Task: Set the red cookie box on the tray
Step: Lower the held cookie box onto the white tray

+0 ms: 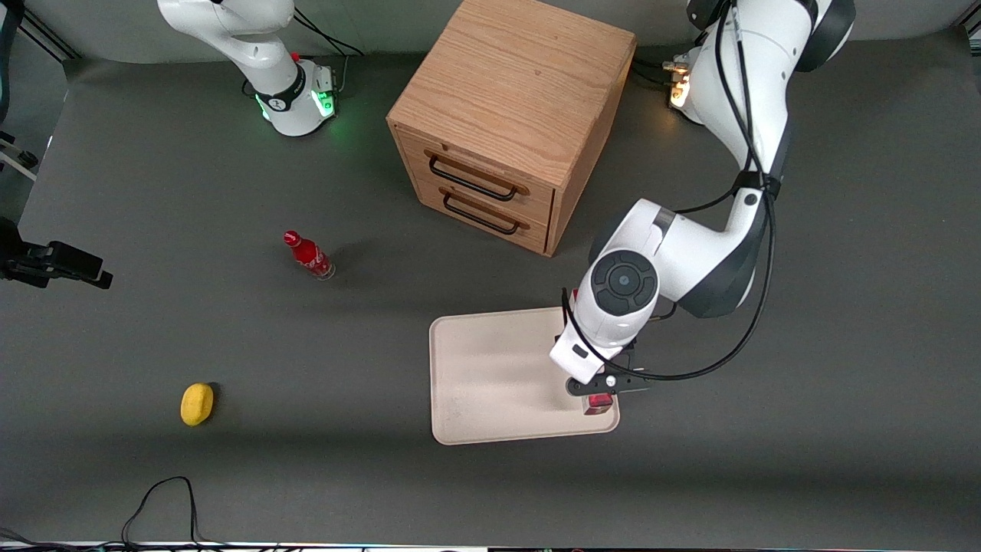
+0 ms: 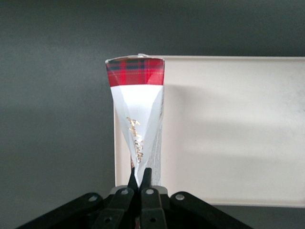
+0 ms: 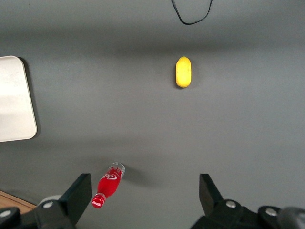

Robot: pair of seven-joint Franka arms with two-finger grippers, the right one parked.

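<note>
Gripper lower right of front view, over tray edge; fingers pinching red cookie box by its narrow end, hanging upright. Probably light, thin-walled carton, crushable; grip flat faces gently.

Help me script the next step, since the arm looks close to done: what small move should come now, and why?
Probably lower a little and let go. The end effector is shut on the cookie box, which hangs over the tray near the edge toward the working arm's end. Whether the box already touches the tray cannot be told, so a short descent before opening seems safest.
</note>
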